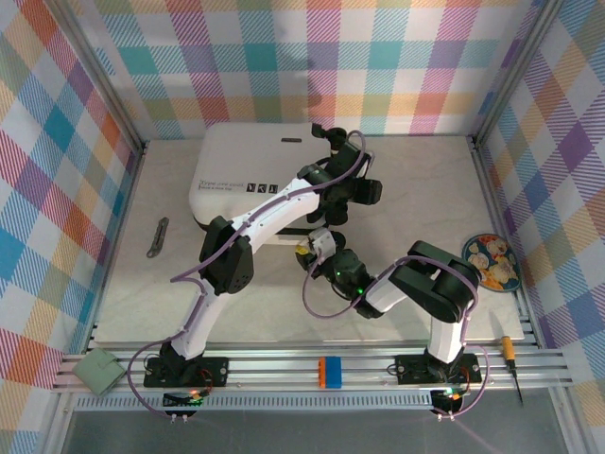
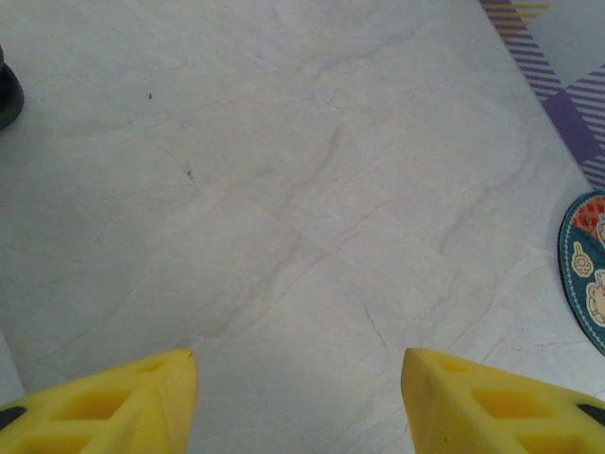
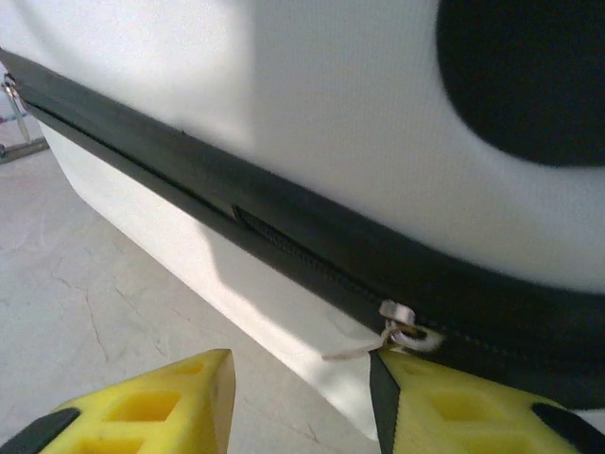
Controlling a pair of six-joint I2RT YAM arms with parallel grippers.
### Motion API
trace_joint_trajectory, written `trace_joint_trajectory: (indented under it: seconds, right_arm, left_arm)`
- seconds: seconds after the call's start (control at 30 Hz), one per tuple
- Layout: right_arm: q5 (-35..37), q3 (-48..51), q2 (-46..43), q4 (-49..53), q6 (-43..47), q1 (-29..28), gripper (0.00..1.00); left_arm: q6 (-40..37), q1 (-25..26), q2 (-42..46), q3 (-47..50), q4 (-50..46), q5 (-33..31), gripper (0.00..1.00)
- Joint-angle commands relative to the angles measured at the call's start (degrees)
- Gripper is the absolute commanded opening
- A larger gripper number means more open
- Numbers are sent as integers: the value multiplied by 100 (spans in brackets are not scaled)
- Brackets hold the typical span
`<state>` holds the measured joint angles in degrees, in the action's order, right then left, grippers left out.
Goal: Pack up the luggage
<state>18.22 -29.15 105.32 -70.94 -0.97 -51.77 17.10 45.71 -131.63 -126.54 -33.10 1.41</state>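
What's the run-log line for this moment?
luggage: closed, flat on table | left end effector: open, empty, over bare table | right end effector: open, empty, at zipper pull

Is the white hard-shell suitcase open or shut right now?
Shut: the white hard-shell suitcase lies flat, both shells meeting along the black zipper band.

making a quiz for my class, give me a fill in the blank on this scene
The luggage shell is ___.
The right fingers sit by the luggage's ___ pull.
The left fingers are coloured ___.
Missing: white; zipper; yellow.
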Motion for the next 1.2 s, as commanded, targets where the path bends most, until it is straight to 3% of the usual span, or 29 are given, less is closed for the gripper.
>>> trace_joint_trajectory:
  seconds: [0.0,0.13,0.3,0.43,0.8,0.93,1.0,1.17]
  right_arm:
    - [249,-242,135,-280,33,-19,44]
    - [444,-350,241,-310,16,0,38]
    - [473,-351,262,-295,-18,87,13]
    - [449,-235,123,-168,34,131,0]
    - [1153,34,-368,704,-62,254,0]
    - [693,242,-330,318,90,248,0]
    - [551,331,-281,104,97,221,15]
    - [508,458,-182,-111,30,117,30]
  left_arm:
    - [44,40,-11,-191,-205,-80,59]
    - [118,47,-7,-182,-241,-19,59]
    - [167,47,-7,-138,-299,-58,58]
    - [164,46,31,-74,-394,-155,58]
    - [133,-4,520,624,-380,-527,57]
    - [159,-49,630,815,-280,-498,57]
    - [162,-49,646,808,-293,-477,57]
    - [166,-53,639,798,-284,-450,57]
